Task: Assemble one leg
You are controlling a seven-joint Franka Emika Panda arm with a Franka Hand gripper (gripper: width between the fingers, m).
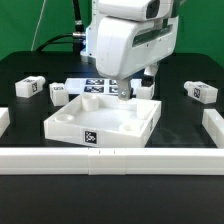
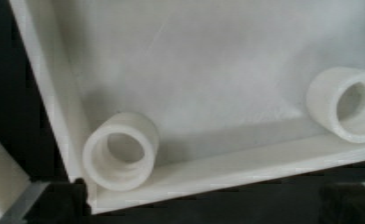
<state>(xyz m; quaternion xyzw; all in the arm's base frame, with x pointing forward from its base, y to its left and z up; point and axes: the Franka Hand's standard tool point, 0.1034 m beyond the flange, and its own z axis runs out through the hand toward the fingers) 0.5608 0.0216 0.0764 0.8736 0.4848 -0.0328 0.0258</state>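
table (image 1: 30, 130): black surface in front of a green backdrop, carrying everything below.
arm (image 1: 130, 45): bulky white body reaching down from the top of the exterior view, over the far edge of the tray-like piece.
rails (image 1: 110, 160): long white bar across the front of the table, with shorter white pieces at both sides of the exterior view.
tray-like piece (image 1: 100, 118): large white square with raised walls, lying flat mid-table with its open side up; a black-and-white tag (image 1: 91, 137) is on its near wall. it fills the wrist view (image 2: 214, 70).
marker board (image 1: 93, 87): flat on the table just behind the tray-like piece, partly hidden by the arm.
left leg (image 1: 27, 88): small white tagged block, lying on the table at the exterior view's far left, well apart from the tray-like piece.
second leg (image 1: 60, 92): the same kind of block, between the left leg and the marker board.
right leg (image 1: 201, 91): the same kind of block, on the table at the exterior view's right.
fourth block (image 1: 147, 88): small and white, just beside the gripper, partly hidden by the arm.
sockets (image 2: 120, 150): four round rings in the tray's corners.
gripper (image 1: 122, 93): low at the tray's far wall; its fingers are apart and holding nothing.
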